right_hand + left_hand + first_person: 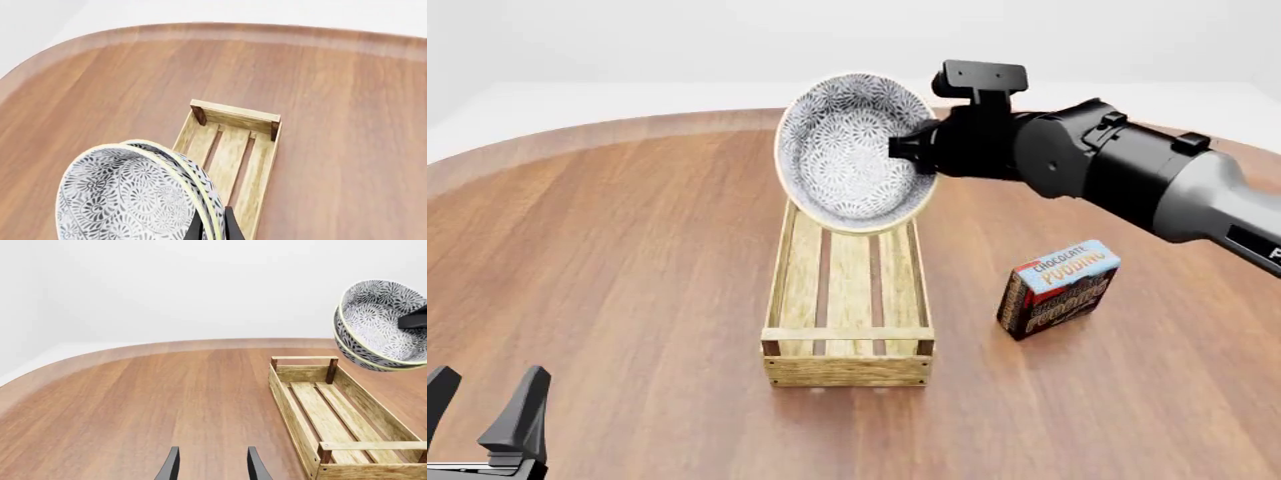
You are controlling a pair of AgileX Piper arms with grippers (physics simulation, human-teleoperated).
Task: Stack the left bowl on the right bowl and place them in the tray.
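Right gripper (918,150) clamped on rim of stacked bowls (851,152), tilted above far end of tray (847,345). Left gripper (212,465) low, fingers apart, holding nothing.

Pudding box (1058,288): stands upright on wooden table (627,260), angled, front label readable. Dark sides, blue and red top panel. Table edge rounded, reddish-brown grain.

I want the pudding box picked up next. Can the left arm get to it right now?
Probably not easily. The left gripper is open and free, but the tray lies on the table between it and the pudding box, which stands on the right arm's side.
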